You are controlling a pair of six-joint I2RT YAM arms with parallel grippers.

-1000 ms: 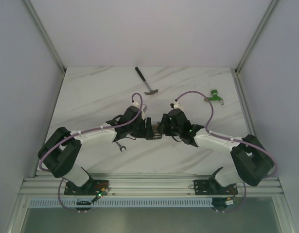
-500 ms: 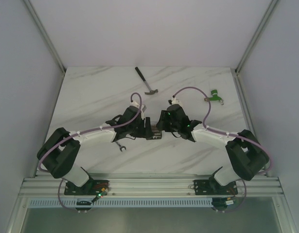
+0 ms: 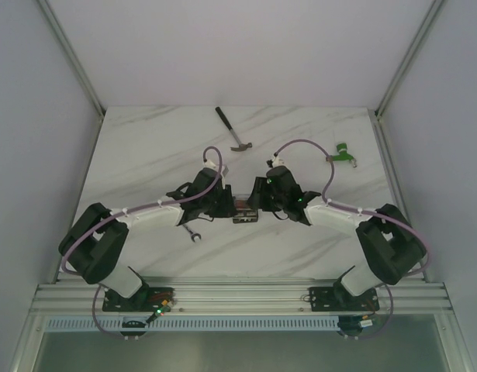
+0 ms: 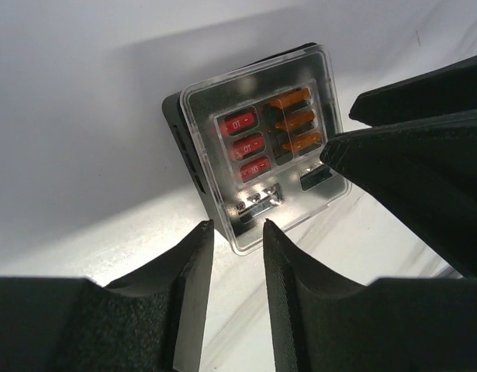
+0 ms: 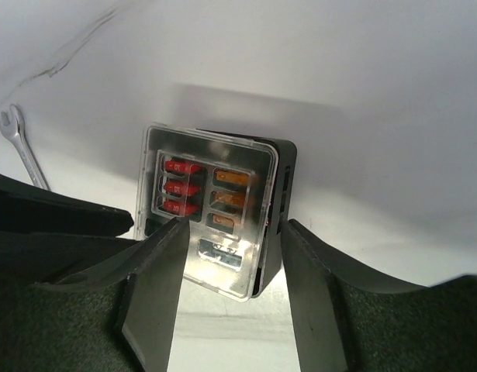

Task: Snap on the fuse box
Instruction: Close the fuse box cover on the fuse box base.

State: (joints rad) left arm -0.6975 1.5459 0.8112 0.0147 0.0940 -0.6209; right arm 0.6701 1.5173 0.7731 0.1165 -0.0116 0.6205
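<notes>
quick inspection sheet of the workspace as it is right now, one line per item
surface: white marbled table, grey veins
job's things: fuse box flat on table between both grippers, clear cover over red and orange fuses
clutter: hammer far centre; wrench by left arm; green connector far right
grippers: left gripper narrowly open, empty, at box edge; right gripper open over box, contact unclear
cables: purple cable looped at each wrist, clear of box
surroundings: white walls, metal frame
</notes>
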